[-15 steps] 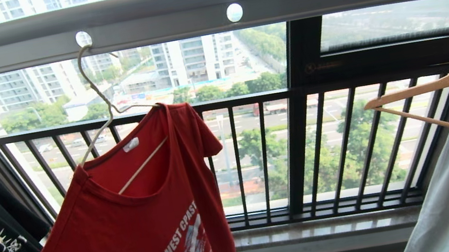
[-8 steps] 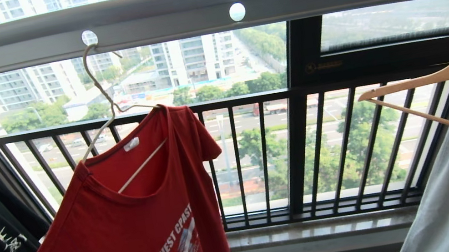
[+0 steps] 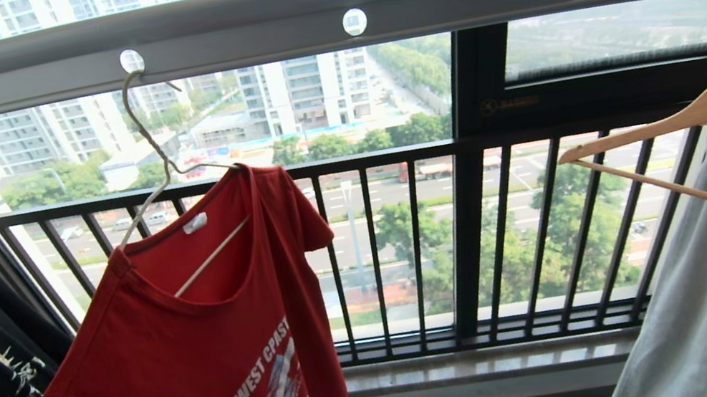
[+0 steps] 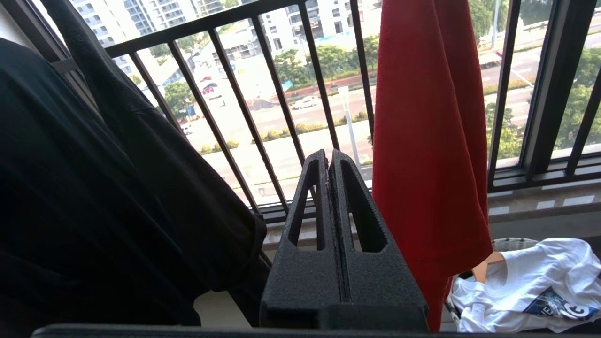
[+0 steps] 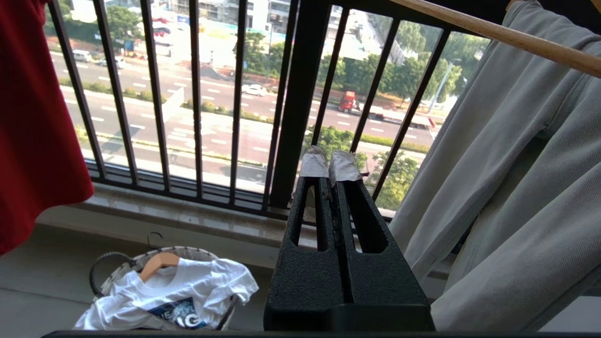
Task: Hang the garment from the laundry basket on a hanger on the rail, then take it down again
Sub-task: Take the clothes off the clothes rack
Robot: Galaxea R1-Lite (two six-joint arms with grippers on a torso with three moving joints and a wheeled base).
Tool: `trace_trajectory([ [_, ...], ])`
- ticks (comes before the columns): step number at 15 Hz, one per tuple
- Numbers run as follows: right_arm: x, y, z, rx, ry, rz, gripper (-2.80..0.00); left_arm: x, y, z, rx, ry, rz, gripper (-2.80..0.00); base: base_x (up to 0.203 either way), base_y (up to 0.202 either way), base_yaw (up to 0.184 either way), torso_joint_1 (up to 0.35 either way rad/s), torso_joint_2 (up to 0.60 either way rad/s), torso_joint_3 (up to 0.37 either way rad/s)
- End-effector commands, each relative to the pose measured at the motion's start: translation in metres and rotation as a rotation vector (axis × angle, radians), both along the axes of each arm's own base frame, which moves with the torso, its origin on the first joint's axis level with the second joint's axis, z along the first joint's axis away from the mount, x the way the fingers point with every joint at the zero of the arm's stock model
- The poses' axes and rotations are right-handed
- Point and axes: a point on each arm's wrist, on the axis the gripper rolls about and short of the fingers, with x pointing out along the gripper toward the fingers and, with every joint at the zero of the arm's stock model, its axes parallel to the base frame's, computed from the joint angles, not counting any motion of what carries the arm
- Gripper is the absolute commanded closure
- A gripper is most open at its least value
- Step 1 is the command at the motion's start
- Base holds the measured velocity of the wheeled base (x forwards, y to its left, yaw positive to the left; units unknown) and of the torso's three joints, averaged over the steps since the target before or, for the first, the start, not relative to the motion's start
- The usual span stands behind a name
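Garment (image 3: 204,341) hanging on hanger (image 3: 152,147), just beside closed, empty left gripper (image 4: 328,157)

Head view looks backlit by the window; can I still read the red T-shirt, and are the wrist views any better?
Head view: sky blown out, yet the red T-shirt and its white lettering read clearly. Left wrist view: the black T-shirt is a detailless dark mass. Right wrist view: evenly lit, the small round white basket sharp.
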Motion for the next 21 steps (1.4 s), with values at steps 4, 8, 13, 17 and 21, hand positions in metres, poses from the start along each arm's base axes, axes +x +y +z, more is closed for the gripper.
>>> trace_trajectory([
  [4,0.0021,0.0000,-0.0080,0.046,0.033,0.000,0.00,0.0000,0.0000,-0.0003,-0.006,0.000,0.001,0.00,0.000,0.000,0.000,0.000,0.00,0.000],
  [8,0.0021,-0.0001,-0.0080,0.062,0.034,-0.001,0.00,0.0000,0.0000,-0.0002,-0.015,-0.002,0.002,0.00,0.000,0.000,0.000,0.000,0.00,0.000],
  [13,0.0021,-0.0001,-0.0080,0.062,0.034,-0.001,0.00,0.0000,0.0000,-0.0003,-0.018,0.000,0.002,0.00,0.000,0.000,0.000,0.000,0.00,0.000],
  [17,0.0021,-0.0001,-0.0080,0.062,0.034,-0.001,0.00,0.0000,0.0001,-0.0003,-0.018,0.000,0.000,0.00,0.000,0.000,0.000,0.000,0.00,0.000],
  [21,0.0021,-0.0001,-0.0080,0.062,0.034,-0.001,0.00,0.0000,0.0000,-0.0003,-0.020,0.000,0.001,0.00,0.000,0.000,0.000,0.000,0.00,0.000],
])
